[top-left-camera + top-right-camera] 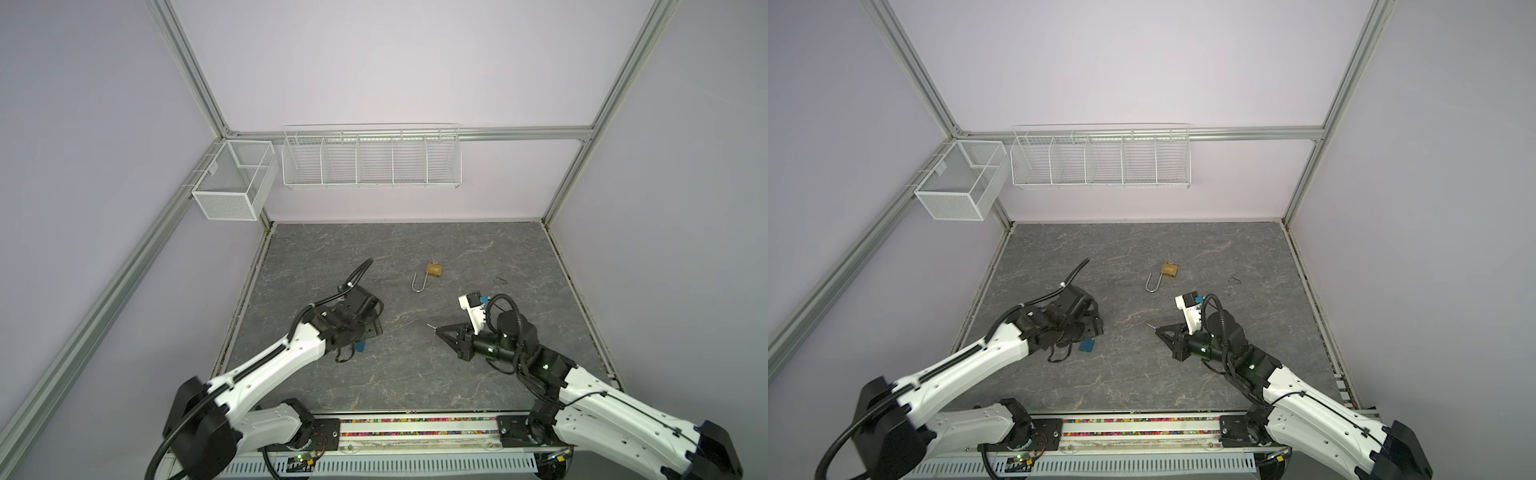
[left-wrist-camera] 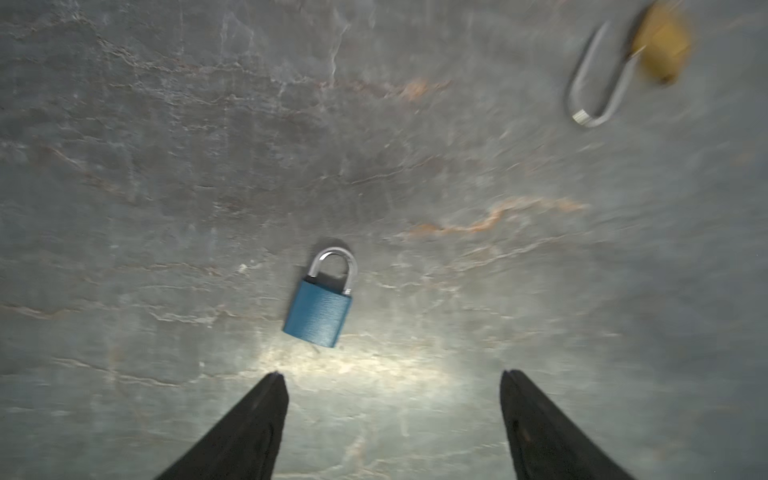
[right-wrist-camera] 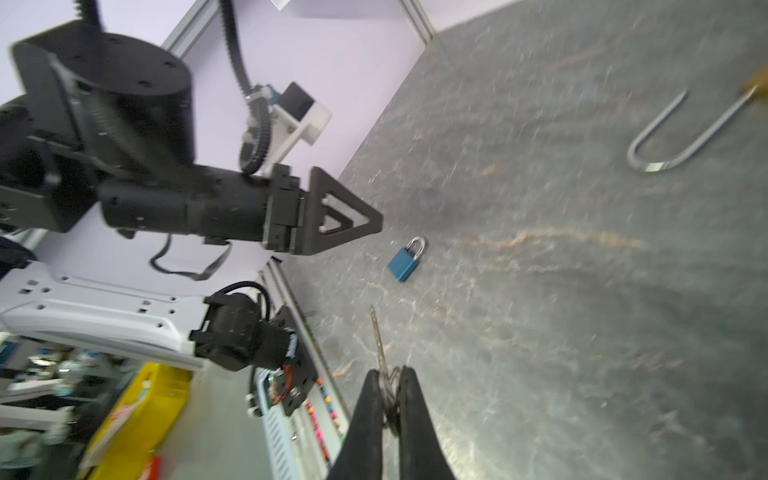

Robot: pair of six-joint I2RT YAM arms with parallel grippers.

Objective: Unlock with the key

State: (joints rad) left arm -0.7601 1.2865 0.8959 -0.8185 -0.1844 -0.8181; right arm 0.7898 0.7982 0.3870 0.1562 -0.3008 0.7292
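Left fingers (image 2: 249, 424) gape over the hard little blue padlock (image 2: 318, 309) — likely best gripped across its body — right fingers (image 3: 365, 415) pinching the key (image 3: 377, 332).

Blue padlock (image 1: 1087, 345), open brass padlock (image 1: 1169, 270), key (image 1: 1151, 326) in right fingers (image 1: 1168, 333)

The blue padlock (image 2: 318, 313) has a brushed matt body and shiny metal shackle (image 2: 337, 250), on a matt stone-look table (image 2: 166, 166).
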